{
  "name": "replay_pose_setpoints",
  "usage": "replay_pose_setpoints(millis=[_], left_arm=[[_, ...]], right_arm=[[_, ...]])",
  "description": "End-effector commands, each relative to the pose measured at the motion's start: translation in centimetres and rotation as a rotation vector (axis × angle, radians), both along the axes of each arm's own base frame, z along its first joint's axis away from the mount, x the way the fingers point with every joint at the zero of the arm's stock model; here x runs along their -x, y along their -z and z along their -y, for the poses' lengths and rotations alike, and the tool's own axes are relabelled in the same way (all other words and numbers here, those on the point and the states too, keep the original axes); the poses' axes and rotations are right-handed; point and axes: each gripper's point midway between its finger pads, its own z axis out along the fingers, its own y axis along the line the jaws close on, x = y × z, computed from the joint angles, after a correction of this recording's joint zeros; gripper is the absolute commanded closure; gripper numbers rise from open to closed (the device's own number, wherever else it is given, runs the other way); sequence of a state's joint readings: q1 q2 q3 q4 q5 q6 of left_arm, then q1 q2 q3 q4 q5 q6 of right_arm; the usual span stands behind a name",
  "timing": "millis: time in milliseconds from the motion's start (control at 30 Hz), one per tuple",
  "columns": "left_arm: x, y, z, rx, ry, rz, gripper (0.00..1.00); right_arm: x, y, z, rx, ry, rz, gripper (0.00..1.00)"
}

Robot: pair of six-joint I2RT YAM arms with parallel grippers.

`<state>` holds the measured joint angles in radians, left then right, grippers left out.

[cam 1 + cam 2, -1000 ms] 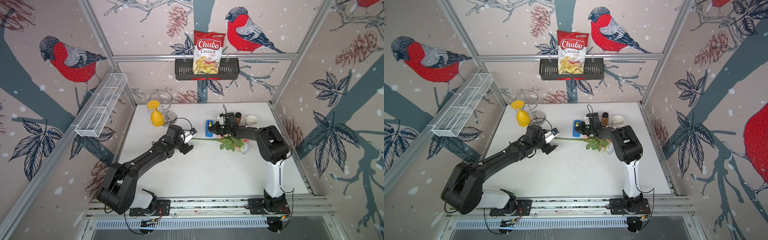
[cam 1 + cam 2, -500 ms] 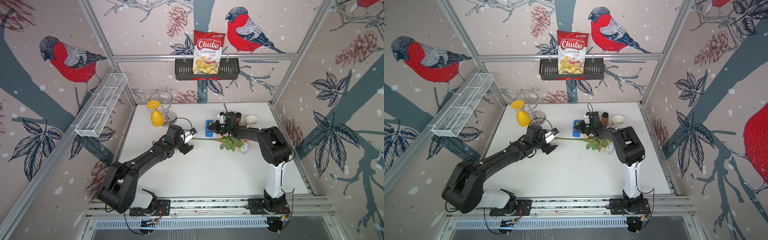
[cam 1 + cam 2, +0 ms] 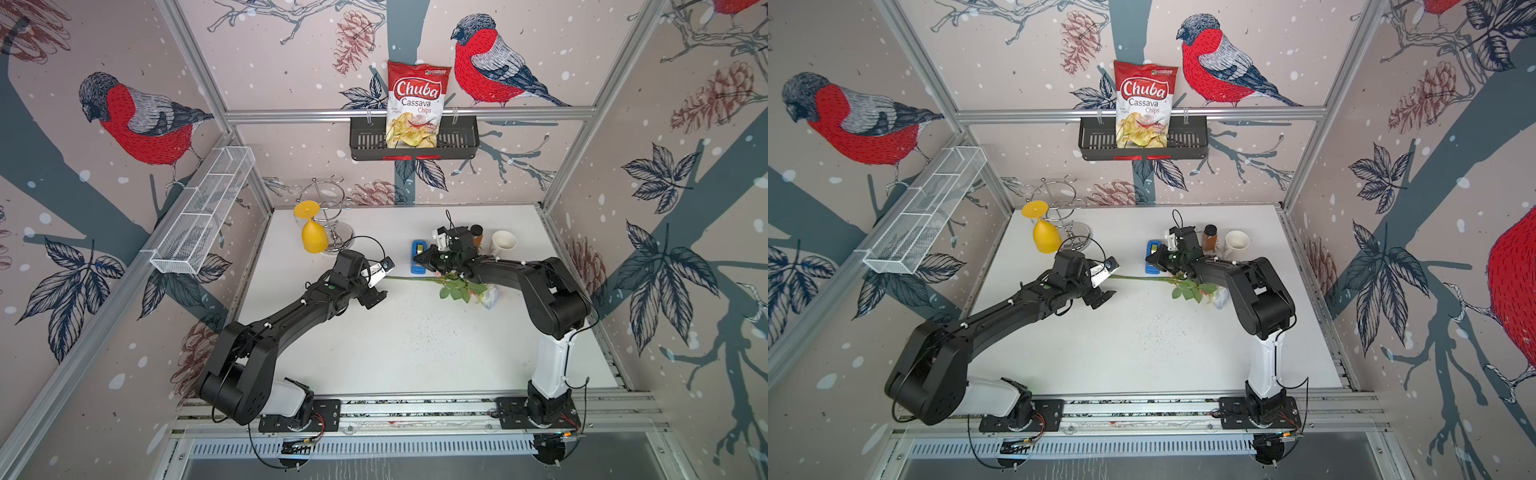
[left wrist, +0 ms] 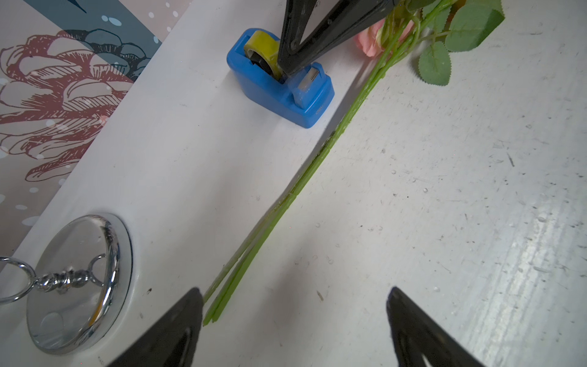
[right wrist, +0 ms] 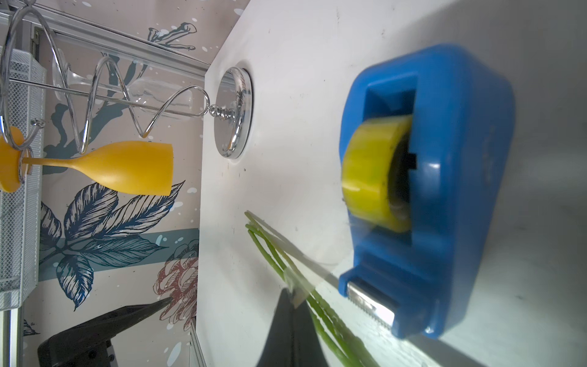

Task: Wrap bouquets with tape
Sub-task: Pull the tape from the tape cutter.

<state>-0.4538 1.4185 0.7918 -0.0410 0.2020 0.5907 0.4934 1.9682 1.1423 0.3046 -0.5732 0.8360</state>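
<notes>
Right hand [image 5: 293, 295] shifted slightly, pinching tape [image 5: 371, 171]; left hand [image 4: 295, 290] spread by 1 bouquet [image 3: 457, 286].

A red-and-white Chuba cassava chips bag [image 3: 417, 104] stands in a black wall basket [image 3: 365, 141], while a yellow plastic goblet [image 3: 312, 237] hangs upside down from a chrome wire rack [image 3: 332, 208] on the white table [image 3: 415, 353], well apart from a brown black-capped jar [image 3: 1209, 239] beside a white mug [image 3: 503, 242].

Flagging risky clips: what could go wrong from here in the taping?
The left gripper is open, so the stems lie loose, ends fanned; taping could shift them.
The shut right gripper is at the blue dispenser, which nothing holds down; a tape pull may drag it.
The spice jar and mug stand close beside its wrist; a swing might hit them.
</notes>
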Motion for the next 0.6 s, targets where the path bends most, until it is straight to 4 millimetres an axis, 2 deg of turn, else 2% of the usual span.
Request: replay_pose_setpoints(millis=[0, 167, 300, 367, 567], left_arm=[[0.5, 0.8, 0.6, -0.038, 0.103, 0.007, 0.15], [-1.0, 2.3, 1.3, -0.124, 0.173, -0.03, 0.21], [-2.9, 3.4, 2.3, -0.17, 0.22, -0.056, 0.26], [-3.1, 4.2, 3.1, -0.182, 0.283, -0.07, 0.27], [-4.8, 4.6, 4.4, -0.2, 0.37, -0.034, 0.28]], right_arm=[[0.7, -1.6, -0.6, -0.029, -0.039, 0.047, 1.0], [1.4, -1.7, -0.3, -0.014, -0.045, 0.058, 1.0], [1.9, -1.1, -0.2, -0.012, -0.047, 0.042, 1.0], [2.0, -0.8, -0.1, -0.01, -0.045, 0.036, 1.0], [2.2, -0.6, 0.2, -0.005, -0.036, 0.032, 1.0]])
